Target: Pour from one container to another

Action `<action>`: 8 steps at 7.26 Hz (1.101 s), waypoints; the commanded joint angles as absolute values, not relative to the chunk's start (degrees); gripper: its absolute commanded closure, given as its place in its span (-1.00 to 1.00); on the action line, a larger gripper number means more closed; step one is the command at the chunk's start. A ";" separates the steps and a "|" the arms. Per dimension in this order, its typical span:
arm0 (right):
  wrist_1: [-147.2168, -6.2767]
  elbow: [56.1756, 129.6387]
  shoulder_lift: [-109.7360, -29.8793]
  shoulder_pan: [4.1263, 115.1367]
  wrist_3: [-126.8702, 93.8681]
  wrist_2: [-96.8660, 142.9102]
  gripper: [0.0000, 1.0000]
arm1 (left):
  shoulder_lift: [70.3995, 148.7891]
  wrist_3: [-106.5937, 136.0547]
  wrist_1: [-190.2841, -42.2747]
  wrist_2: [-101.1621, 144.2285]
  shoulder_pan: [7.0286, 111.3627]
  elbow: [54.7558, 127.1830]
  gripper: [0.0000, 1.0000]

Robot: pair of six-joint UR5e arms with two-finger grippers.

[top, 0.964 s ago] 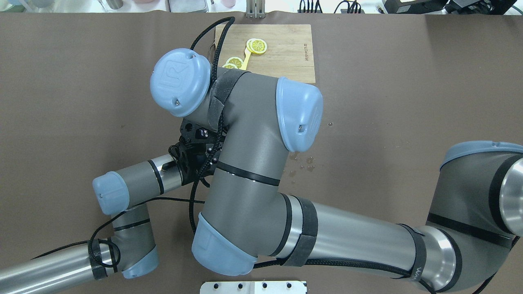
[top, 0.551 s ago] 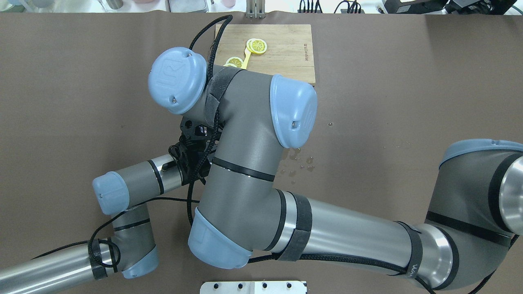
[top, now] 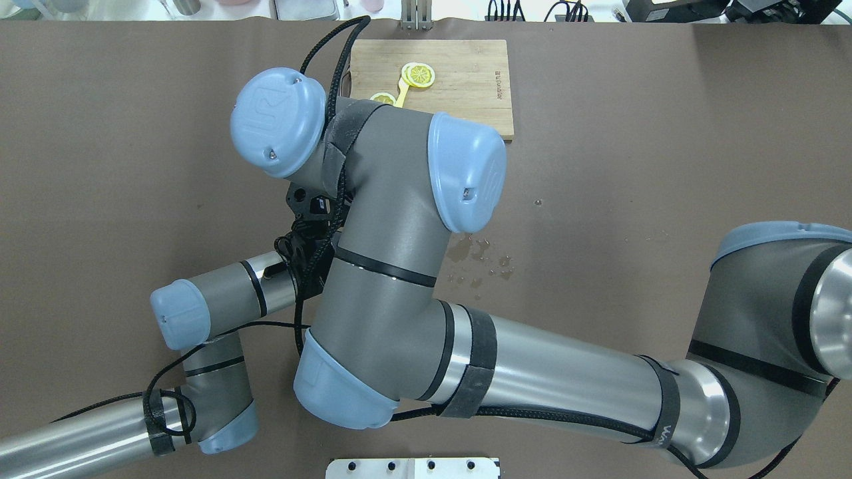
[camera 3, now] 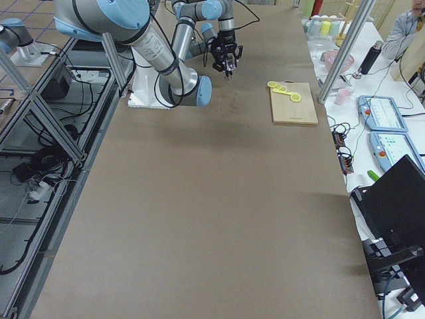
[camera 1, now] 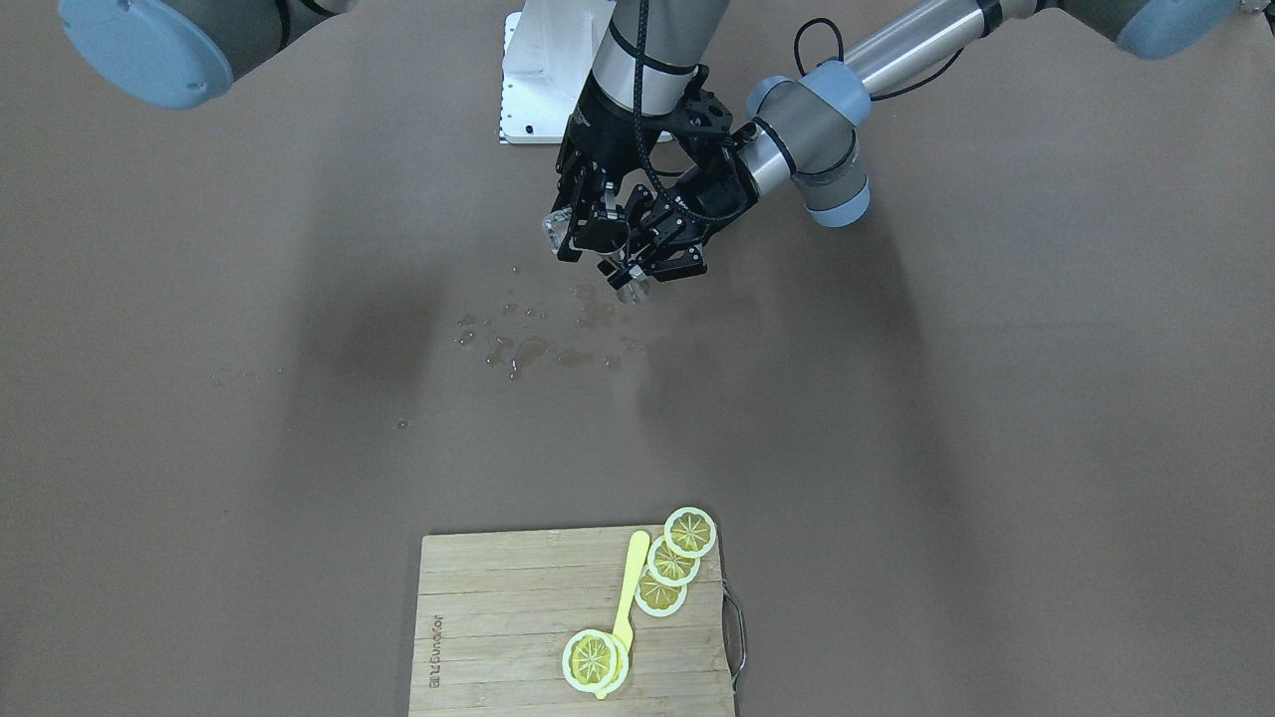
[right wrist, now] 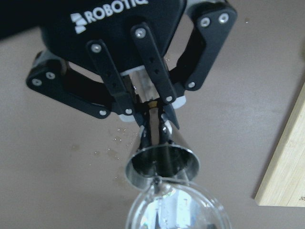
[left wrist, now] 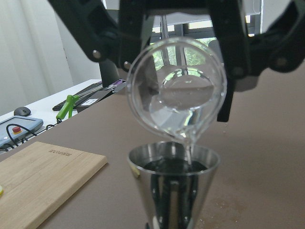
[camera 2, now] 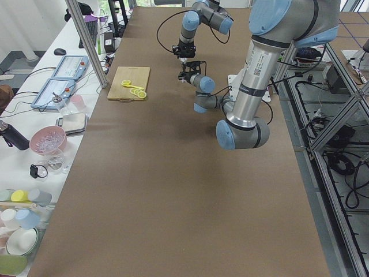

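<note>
In the left wrist view the clear glass cup (left wrist: 175,90) is tipped mouth-down over the steel jigger (left wrist: 174,183). A thin stream of water runs from its lip into the jigger's dark bowl. My right gripper (camera 1: 581,227) is shut on the cup (camera 1: 555,232), its dark fingers (left wrist: 228,57) flanking the glass. My left gripper (right wrist: 151,114) is shut on the jigger's narrow waist and holds the jigger (right wrist: 162,164) upright just under the cup (right wrist: 177,210). Both are held above the table. In the overhead view the right arm hides both grippers.
Water droplets (camera 1: 518,344) are scattered on the brown table cover beneath the grippers, also showing as droplets (top: 480,263) beside the right arm. A wooden cutting board (camera 1: 498,607) with lemon slices (camera 1: 673,560) and a yellow utensil lies at the far edge.
The right arm's wrist and elbow joints have shifted left and toward the far side, uncovering more droplets on the table. The left arm has stayed put.
</note>
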State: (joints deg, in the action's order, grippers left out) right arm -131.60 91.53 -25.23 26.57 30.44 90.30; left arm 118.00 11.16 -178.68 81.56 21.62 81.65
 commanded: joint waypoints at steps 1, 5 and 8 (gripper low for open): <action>-131.57 90.36 -24.00 26.63 30.32 89.65 1.00 | 118.04 11.16 -178.68 81.56 21.62 81.65 1.00; -131.57 89.39 -23.91 26.63 29.71 88.51 1.00 | 118.04 11.16 -178.68 81.56 21.62 81.65 1.00; -131.57 89.30 -23.91 26.72 29.71 87.98 1.00 | 118.04 11.16 -178.68 81.56 21.62 81.65 1.00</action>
State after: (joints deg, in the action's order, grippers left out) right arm -131.57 89.33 -23.88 26.66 29.72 88.30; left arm 118.04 11.16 -178.68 81.56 21.62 81.65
